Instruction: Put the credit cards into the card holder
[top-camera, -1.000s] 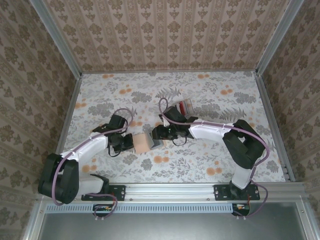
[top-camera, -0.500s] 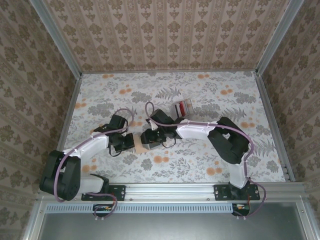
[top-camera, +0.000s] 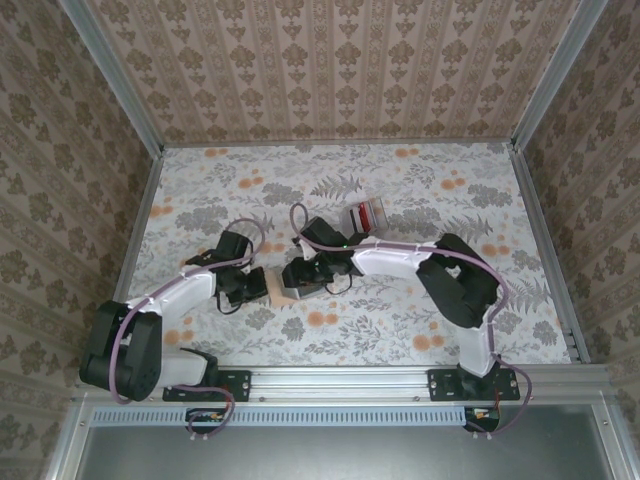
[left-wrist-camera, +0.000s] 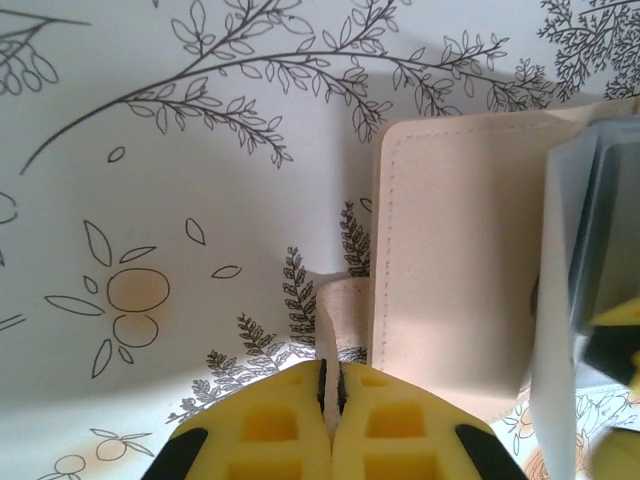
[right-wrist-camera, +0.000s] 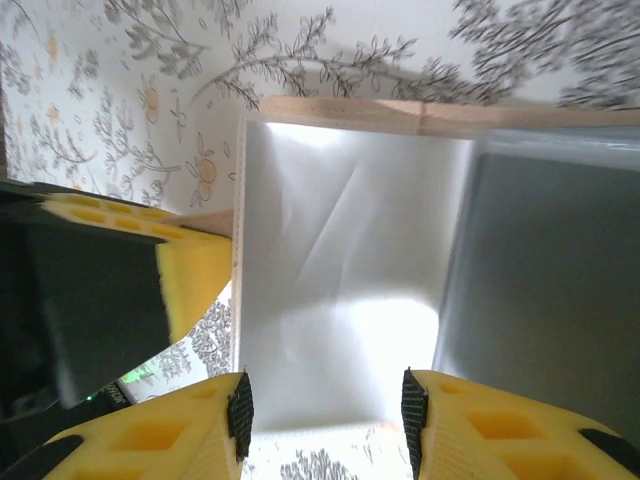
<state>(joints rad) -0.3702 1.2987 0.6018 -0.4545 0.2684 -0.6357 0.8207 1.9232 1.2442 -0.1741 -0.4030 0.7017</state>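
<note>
Separating credit cards (top-camera: 367, 215) from card holder (top-camera: 282, 291), the right arm (top-camera: 395, 257) lies between them.

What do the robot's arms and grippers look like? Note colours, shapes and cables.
The left arm and right arm have white shells and bulky black joints, with a mauve cable looping along each. The left gripper and right gripper have yellow fingers moulded with square recessed pockets and black patches at the sides.

Both of my arms, the left arm (top-camera: 170, 295) and the right arm (top-camera: 400, 258), wear white shells with black joints, and their black bases are bolted on the aluminium rail (top-camera: 340, 380). A mauve cable loops along each one, possibly purple, since the top view is coarse. The finger pads (left-wrist-camera: 265, 430) are yellow with square pockets.
</note>
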